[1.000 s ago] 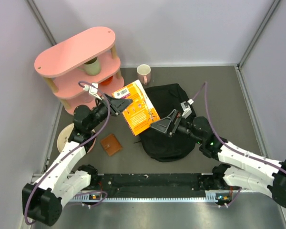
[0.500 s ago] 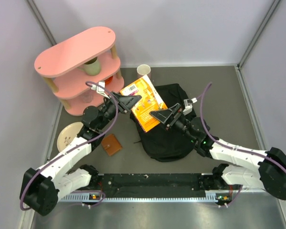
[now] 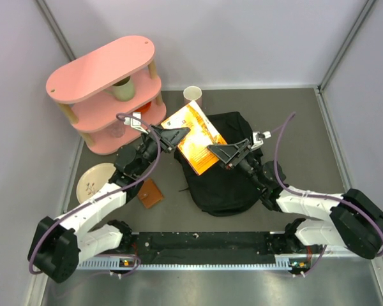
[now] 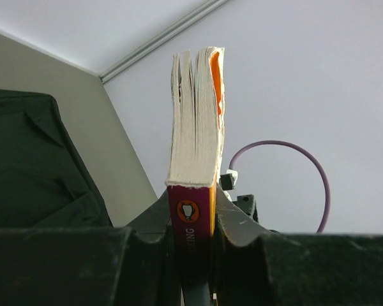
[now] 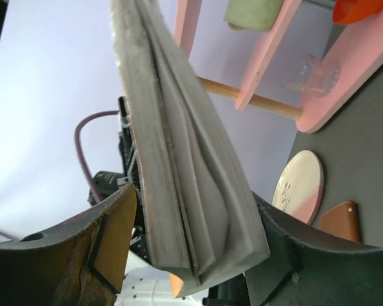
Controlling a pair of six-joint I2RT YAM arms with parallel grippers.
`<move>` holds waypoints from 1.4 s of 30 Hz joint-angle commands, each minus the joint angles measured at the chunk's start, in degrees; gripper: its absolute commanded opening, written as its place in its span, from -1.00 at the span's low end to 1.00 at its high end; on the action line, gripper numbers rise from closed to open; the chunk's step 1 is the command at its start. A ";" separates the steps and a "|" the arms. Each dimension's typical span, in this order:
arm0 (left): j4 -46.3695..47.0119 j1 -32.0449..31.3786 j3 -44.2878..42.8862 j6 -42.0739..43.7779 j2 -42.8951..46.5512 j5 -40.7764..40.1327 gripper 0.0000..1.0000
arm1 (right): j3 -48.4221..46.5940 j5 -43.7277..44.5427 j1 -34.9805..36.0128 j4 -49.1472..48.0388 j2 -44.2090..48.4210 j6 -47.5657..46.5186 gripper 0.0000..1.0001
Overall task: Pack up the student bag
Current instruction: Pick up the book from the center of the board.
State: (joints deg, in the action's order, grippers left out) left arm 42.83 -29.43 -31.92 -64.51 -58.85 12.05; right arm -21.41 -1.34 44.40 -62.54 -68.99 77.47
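Between the two fingers of the left end effector [image 4: 193, 213], an orange paperback book [image 4: 195, 127] is sitting clamped at its spine end, its pages fanning out away from the wrist. The right end effector [image 5: 190, 213] is straddling the opposite, page-edge side of the same book, one finger on each face. One finger is lying against the cover while a thin dark gap is showing beside the padded one, so I cannot tell whether it is pressing.

Directly beneath both end effectors, the student bag [image 3: 223, 185] is lying slumped on the grey worktop [image 3: 293, 121], spreading mostly under the right arm, with the book tilting in the air over the bag's edge on the left arm's side.

Beyond the fingertips, towards the back wall, a cream mug [image 3: 192, 94] is standing upright. Out past the left end effector's outer side, a pink tiered shelf [image 3: 102, 64] is carrying a green cup [image 3: 122, 89] on its middle level. Back along the left arm, a brown wallet [image 3: 149, 193] is lying between a pale plate [image 3: 92, 180] and the bag.
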 commanded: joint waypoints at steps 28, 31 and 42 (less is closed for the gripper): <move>-56.00 -22.91 -27.49 50.96 -12.86 -15.38 0.97 | -17.43 45.61 -4.24 86.00 50.52 -33.61 -1.00; -56.45 -30.58 -28.02 55.45 -16.99 -19.60 0.97 | -20.76 49.76 -4.24 90.74 52.37 -36.42 -1.00; -59.26 -42.19 -30.92 65.38 -25.25 -15.75 0.96 | -21.22 53.02 -4.24 100.60 59.93 -33.18 -1.00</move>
State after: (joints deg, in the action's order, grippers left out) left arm -16.12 -70.02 -59.81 -4.16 -82.39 -4.05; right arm -41.36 48.86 40.34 35.81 -12.62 42.30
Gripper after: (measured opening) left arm 0.983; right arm 0.145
